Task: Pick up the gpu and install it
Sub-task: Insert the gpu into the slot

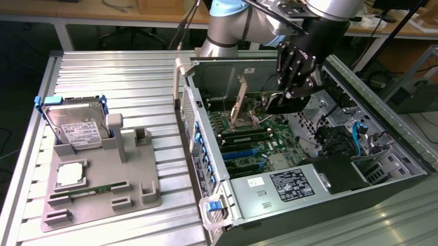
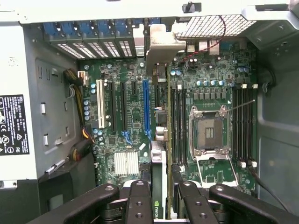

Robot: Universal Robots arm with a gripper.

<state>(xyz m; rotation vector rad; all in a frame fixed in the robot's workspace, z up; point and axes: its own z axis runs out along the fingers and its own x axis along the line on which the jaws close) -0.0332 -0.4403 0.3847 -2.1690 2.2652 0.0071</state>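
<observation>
My gripper (image 1: 296, 77) hangs inside the open computer case (image 1: 205, 148), shut on the gpu (image 1: 287, 104), a dark card held above the motherboard (image 1: 263, 138). In the wrist view the gpu (image 2: 159, 168) shows edge-on between my black fingers (image 2: 140, 196). It runs from my gripper (image 2: 162, 187) out to its silvery end bracket (image 2: 161, 44) by the case's rear wall. The card hovers over the board between the long blue slot (image 2: 146, 109) and the memory slots, apart from the board.
A grey fixture (image 1: 102, 197) on the slatted table holds a silver hard drive with blue rails (image 1: 75, 125), a processor chip (image 1: 71, 174) and a green memory stick (image 1: 89, 190). Inside the case are the open processor socket (image 2: 208, 133), a heatsink (image 2: 126, 163) and the power supply (image 1: 291, 184).
</observation>
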